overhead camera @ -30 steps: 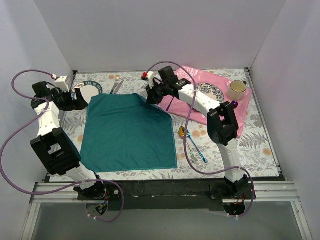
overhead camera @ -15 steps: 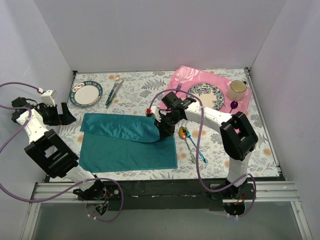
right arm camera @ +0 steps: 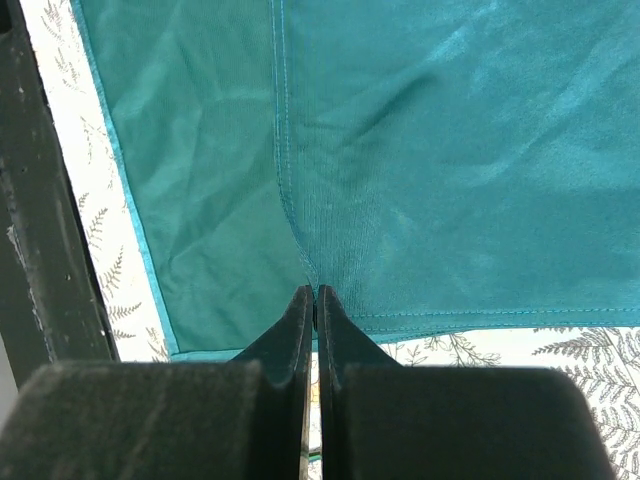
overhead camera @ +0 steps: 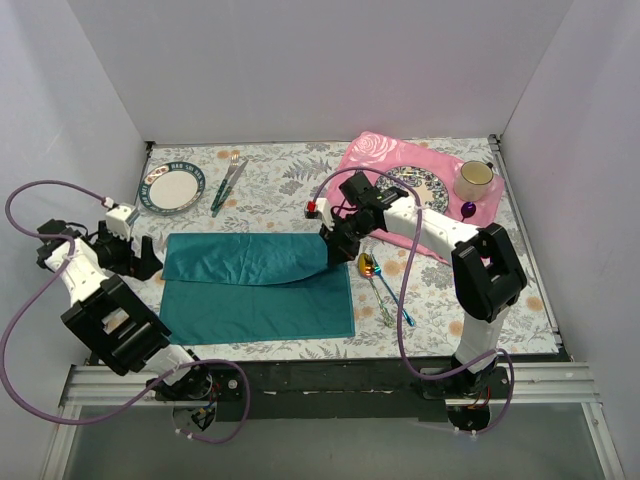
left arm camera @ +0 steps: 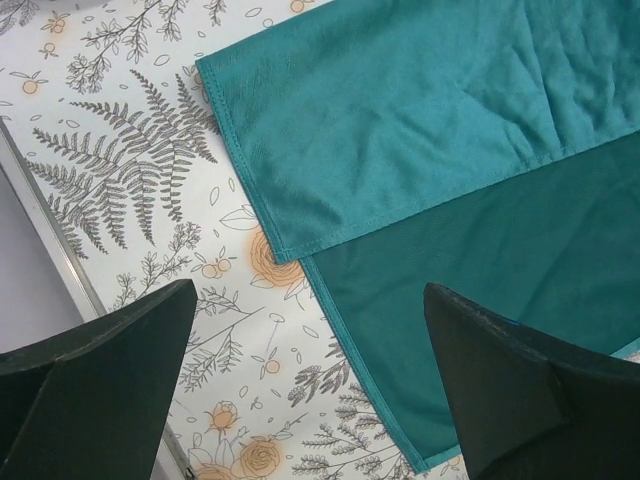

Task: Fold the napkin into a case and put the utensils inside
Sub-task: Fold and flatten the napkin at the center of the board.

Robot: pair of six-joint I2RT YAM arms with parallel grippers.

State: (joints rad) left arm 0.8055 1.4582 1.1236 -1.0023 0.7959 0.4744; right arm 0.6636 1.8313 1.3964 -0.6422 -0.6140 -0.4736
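The teal napkin [overhead camera: 255, 280] lies on the table with its far part folded toward me as a flap [overhead camera: 245, 258] over the lower layer. My right gripper [overhead camera: 337, 250] is shut on the flap's right corner; in the right wrist view the closed fingertips [right arm camera: 316, 298] pinch the cloth [right arm camera: 430, 150]. My left gripper [overhead camera: 148, 262] is open and empty, just left of the napkin's left edge; its wrist view shows the flap [left arm camera: 400, 110] and the lower layer [left arm camera: 500, 270] between the spread fingers [left arm camera: 100, 380]. The two iridescent utensils [overhead camera: 378, 280] lie right of the napkin.
A small blue-rimmed plate [overhead camera: 173, 187] and a green-handled fork and knife [overhead camera: 228, 180] lie at the far left. The pink placemat [overhead camera: 375, 150] at the far right carries a patterned plate [overhead camera: 432, 178], a cup [overhead camera: 474, 180] and a purple spoon [overhead camera: 468, 210].
The napkin lay flat; its far edge has been pulled toward me into a flap. My right gripper carried the corner over. My left gripper has moved nearer and stands open beside the cloth.
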